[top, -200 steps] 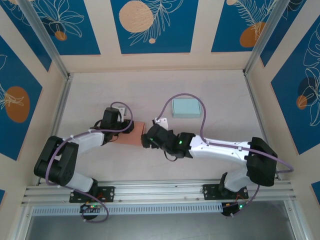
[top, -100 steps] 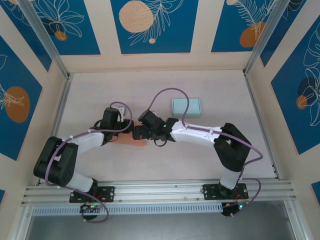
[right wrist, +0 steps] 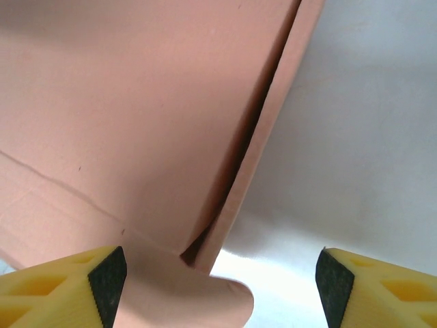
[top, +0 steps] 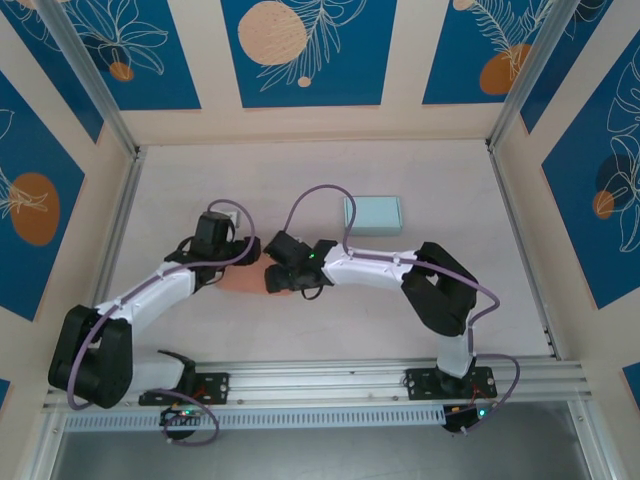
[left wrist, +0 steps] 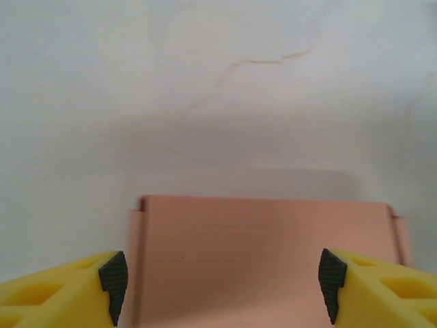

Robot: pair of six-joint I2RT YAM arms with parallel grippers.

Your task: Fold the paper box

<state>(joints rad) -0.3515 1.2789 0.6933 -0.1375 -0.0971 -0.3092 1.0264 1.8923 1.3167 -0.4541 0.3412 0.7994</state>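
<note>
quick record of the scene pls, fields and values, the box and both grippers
paper box: pink, flat on the table between the two grippers
left gripper: open, over the box's flat panel, not clamping it
right gripper: open, facing a folded edge of the box, nothing between the pads
other item: light blue box farther back on the table, apart from the pink one
fold status: not finished, panels only partly raised

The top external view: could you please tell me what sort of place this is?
Probably a robot test cell: a pale tabletop enclosed by aluminium-framed walls with blue leaf-printed panels, and two black-and-white arms bolted to a grooved aluminium rail.
</note>
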